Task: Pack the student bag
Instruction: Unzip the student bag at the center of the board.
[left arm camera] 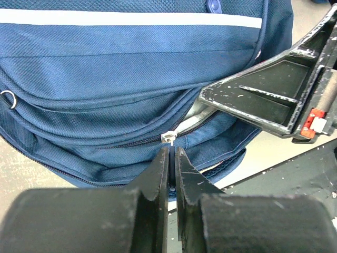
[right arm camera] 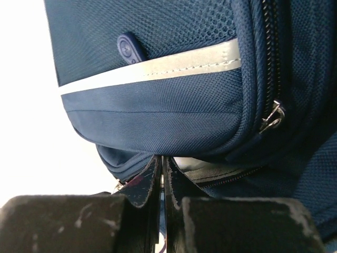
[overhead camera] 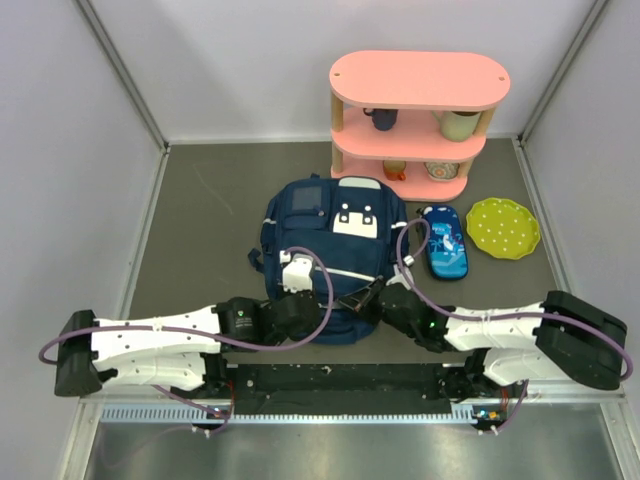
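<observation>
**Two Grippers Pinch One Bag**

One navy student bag (overhead camera: 330,250) lies flat in the middle of the table (overhead camera: 200,220), its near edge by the two arm bases. Just to its right sit one blue pencil case (overhead camera: 443,242) and one green plate (overhead camera: 502,228), and one pink shelf (overhead camera: 418,120) stands behind. The left gripper (left arm camera: 171,151) is clamped on the zipper pull (left arm camera: 167,138). The right gripper (right arm camera: 160,162), its jaws nearly touching, pinches the bag's fabric by the opening.

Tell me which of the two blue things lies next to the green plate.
The small pencil case; it lies between the green plate and the much larger student bag.
</observation>
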Available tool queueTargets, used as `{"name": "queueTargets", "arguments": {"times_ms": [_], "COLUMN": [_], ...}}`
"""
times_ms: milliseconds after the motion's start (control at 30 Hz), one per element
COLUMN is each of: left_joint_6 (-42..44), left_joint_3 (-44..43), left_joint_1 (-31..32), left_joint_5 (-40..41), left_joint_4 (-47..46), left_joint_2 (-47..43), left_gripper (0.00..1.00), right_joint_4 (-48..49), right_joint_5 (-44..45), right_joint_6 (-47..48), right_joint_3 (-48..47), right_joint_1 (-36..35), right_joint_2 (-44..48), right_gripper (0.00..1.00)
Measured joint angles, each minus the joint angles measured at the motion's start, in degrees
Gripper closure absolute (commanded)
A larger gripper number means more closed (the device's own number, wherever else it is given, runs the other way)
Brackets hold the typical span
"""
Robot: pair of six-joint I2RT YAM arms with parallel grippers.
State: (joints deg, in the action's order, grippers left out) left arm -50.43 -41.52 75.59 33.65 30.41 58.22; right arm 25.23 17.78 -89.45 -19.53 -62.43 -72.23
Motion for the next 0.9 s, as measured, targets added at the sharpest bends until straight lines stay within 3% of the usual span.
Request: {"name": "queueTargets", "arguments": {"times_ms": [133,167,267,367,800,833,900], "left_joint_6": [-1.6,-2.0,-2.1,-0.9,5.3,5.5,6.2], "left_joint_3": [0.1,0.1,0.4,0.9,1.1,1.1,1.1], "left_joint_1": [0.4,0.5,0.7,0.7,3.7,3.8,4.1], "left_joint_5": [1.0,1.4,1.7,1.1,2.4,2.5,2.7], "left_joint_4": [1.1,1.3,1.2,-0.1,-2.2,-2.2,-2.3], "left_joint_2": [-1.2,-1.7,-3.7,-4.7,-0.6,-0.6,-0.6], "left_gripper": [1.0,1.0,1.0,1.0,1.0,1.0,1.0], "right_joint_4": [-2.7,-3.6,-4.5,-3.7,2.2,2.2,1.1], "right_joint_5": [0.6,0.9,1.7,1.8,1.6,1.4,1.2], "right_joint_6": [1.5,2.0,3.1,3.1,-4.5,-5.2,-7.1], "right_joint_3": [0.0,0.0,0.0,0.0,-0.1,-0.1,-0.6], "right_joint_1": [0.0,0.0,0.0,0.0,0.7,0.8,1.0], "right_joint_2": [4.2,5.9,9.6,10.7,1.1,0.9,0.2], "right_gripper": [0.99,0.8,0.49,0.35,0.38,0.39,0.54]}}
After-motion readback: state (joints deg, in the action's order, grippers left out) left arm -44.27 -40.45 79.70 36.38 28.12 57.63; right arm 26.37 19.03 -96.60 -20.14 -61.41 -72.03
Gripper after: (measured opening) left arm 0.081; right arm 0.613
